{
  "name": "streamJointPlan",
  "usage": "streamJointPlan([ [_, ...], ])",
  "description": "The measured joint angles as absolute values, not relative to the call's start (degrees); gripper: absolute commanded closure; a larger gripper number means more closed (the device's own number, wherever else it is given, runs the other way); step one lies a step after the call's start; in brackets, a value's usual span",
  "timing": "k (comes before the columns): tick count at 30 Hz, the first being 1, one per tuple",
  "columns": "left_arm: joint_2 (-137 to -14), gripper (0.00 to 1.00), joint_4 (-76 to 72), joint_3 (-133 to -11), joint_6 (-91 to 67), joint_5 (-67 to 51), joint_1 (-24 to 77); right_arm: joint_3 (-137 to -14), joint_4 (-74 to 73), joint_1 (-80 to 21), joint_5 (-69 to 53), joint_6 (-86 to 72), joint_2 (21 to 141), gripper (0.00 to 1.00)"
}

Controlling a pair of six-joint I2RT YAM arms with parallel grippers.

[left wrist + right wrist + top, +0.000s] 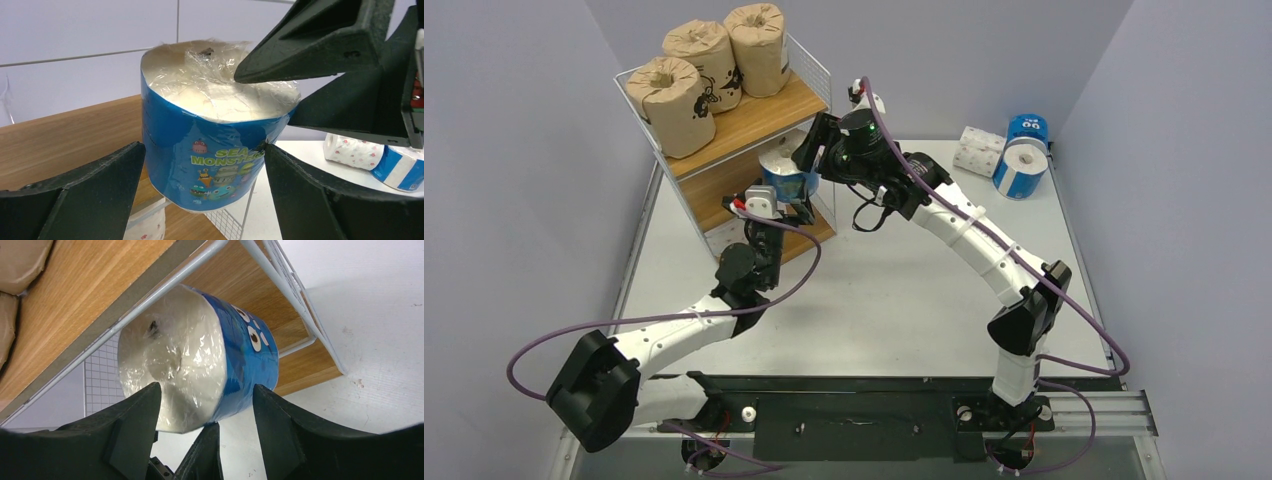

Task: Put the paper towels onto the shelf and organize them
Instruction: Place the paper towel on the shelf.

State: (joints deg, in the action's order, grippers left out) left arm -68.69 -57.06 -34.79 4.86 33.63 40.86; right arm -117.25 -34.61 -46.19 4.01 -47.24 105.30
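My left fingers (95, 190) fill the bottom of the left wrist view, dark and cut off by the frame. My left claw (204, 146) is set wide around the blue roll (175, 135), with a fingertip touching the wrap on each side, so it is clamped on it. The roll's lower corners run behind my fingers, and I cannot tell whether it rests on a board. Below it, a flowered roll (146, 227) is mostly cut off.

My right claw (205, 387) has its jaws apart about the roll's clear-wrapped end, one finger over the end face and the other by the rim. Whether they press on it I cannot tell.

The roll sits slightly tilted at the edge of the middle tier of the shelf (754, 115), under the top board where three brown rolls (714, 60) stand. From above, my claws hide only part of it.

My left arm lies low over the table (894, 290), wrist turned up to the shelf. My right arm rises from its base and slants leftward to the roll. At the table's far right corner lie two more blue rolls (1022, 155) and a white printed roll (979, 150), close together.
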Motion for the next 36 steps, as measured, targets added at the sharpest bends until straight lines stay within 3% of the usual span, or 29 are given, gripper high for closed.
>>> streamJointPlan([
  [13,-71.55,0.12,-56.71,-38.30,4.67,34.20,38.70,-108.79,-32.64,-43.42,3.77,-47.22,92.92,0.37],
  [25,-75.70,0.12,-55.61,-41.15,4.84,34.20,35.20,-85.71,-24.88,-42.02,4.25,-47.22,80.62,0.44],
  [36,-79.83,0.12,-55.42,-44.10,4.91,34.17,33.10,-74.04,-22.09,-41.95,4.86,-46.98,74.96,0.45],
])
